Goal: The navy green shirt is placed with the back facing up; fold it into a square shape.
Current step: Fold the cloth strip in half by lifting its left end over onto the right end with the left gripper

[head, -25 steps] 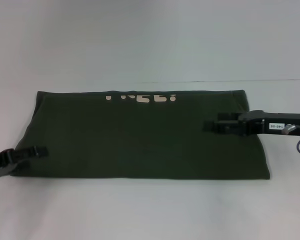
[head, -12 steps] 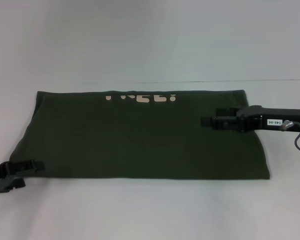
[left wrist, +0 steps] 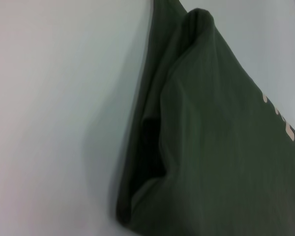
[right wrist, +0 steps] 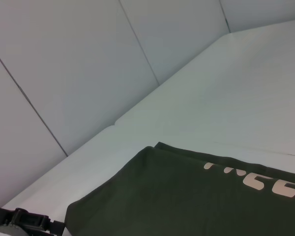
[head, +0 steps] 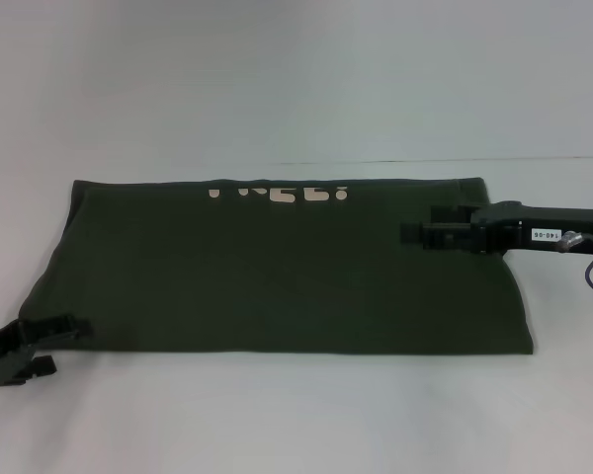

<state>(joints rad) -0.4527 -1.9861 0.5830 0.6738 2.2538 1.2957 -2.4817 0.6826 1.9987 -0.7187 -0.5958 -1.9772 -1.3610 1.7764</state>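
We see the shirt (head: pixel 277 267) lying flat on the white table (head: pixel 277 415) as a wide band, its pale lettering (head: pixel 277 193) peeking out along the far edge. Our left gripper (head: pixel 40 336) sits low at the near left corner and our right gripper (head: pixel 415 235) hovers over the right end; both are open, neither closed on cloth. To get a square, we should probably pinch both layers at the left corner and carry them across, edges aligned.
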